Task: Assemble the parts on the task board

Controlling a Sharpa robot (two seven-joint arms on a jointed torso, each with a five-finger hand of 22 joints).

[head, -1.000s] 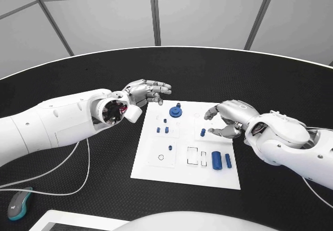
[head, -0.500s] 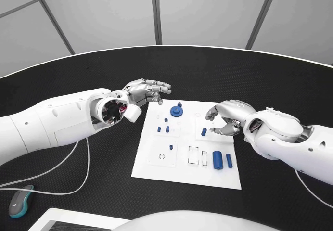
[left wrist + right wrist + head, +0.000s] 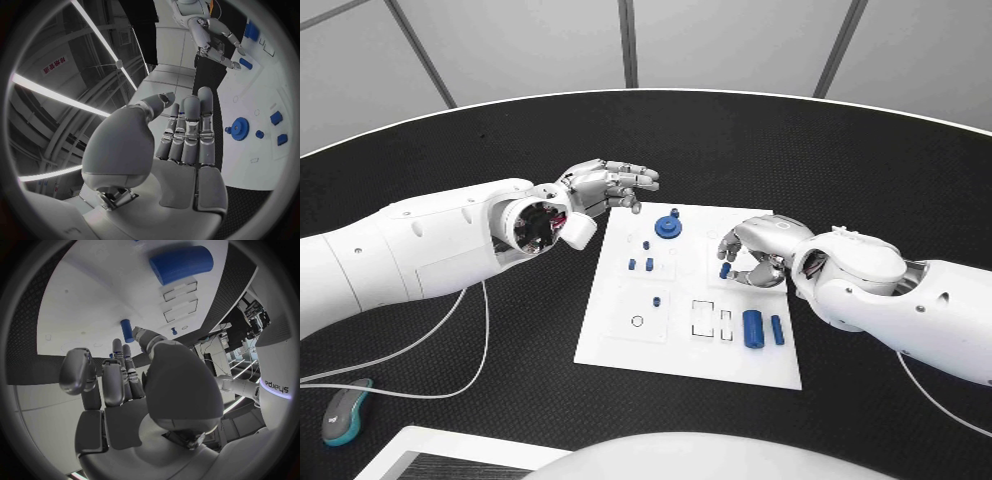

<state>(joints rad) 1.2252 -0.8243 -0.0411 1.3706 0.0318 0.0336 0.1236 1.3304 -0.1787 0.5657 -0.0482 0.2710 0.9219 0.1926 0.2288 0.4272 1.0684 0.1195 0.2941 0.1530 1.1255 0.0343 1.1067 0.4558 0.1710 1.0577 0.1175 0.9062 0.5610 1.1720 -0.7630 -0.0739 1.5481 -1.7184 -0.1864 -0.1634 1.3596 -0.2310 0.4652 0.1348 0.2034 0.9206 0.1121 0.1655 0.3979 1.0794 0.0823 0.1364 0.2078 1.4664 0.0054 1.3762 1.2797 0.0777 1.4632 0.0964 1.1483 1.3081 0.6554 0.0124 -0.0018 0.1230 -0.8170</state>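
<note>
Right hand (image 3: pixel 759 253) released, fingers curled around upright blue peg (image 3: pixel 724 270) on task board (image 3: pixel 625 345); not gripping. Pinch squarely, lift vertical. Left hand (image 3: pixel 606 187) released, idle.

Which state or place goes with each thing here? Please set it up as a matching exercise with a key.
Things:
1. left hand
2. right hand
3. blue gear
4. large blue cylinder

States or places:
A. lying near the task board's near right corner
B. fingers curled over a small upright blue peg
C. empty, raised off the board's far left corner
D. standing at the board's far edge

Pairs: 1-C, 2-B, 3-D, 4-A
</note>
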